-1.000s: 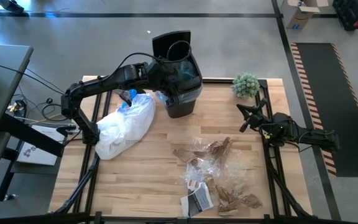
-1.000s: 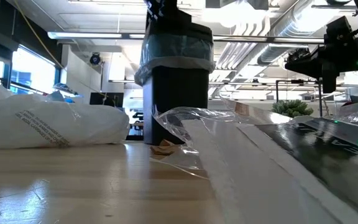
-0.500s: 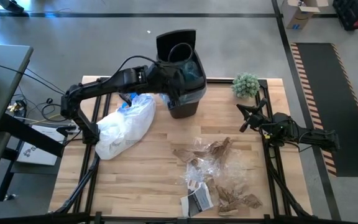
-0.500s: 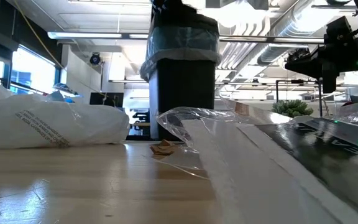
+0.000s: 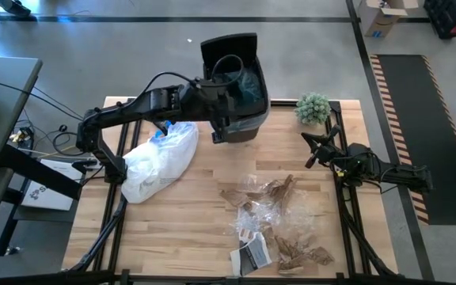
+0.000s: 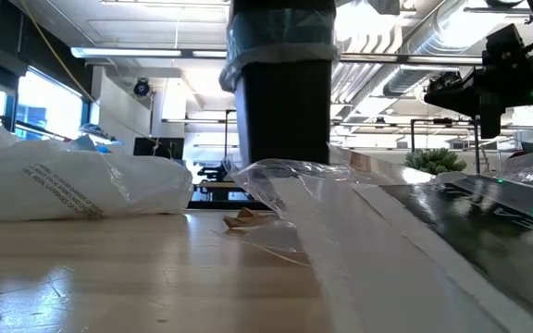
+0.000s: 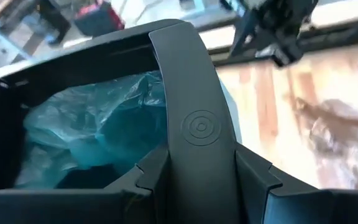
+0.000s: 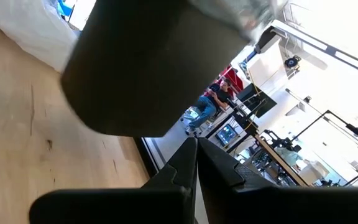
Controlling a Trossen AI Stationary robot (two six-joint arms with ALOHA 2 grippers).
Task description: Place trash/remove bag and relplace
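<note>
We see two matte black jointed arms of chunky segments, with thin black cables looping off the left one (the dark plastic bin rim it holds bears an embossed ring of concentric circles), while the right arm shows angular black brackets

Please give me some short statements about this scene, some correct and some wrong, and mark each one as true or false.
1. The black bin has a light-blue bag inside it. True.
2. The bin stands flat on the table. False: in the low view its base is off the wood, and the left gripper holds it at the rim.
3. The trash lies inside the bin. False: the paper scraps and wrappers lie loose on the table.
4. The right gripper is shut and holds nothing. True.
5. The white bag lies beside the left arm. True.
6. The small plant is tipped over at the table's middle. False: it stands at the far right corner.
</note>
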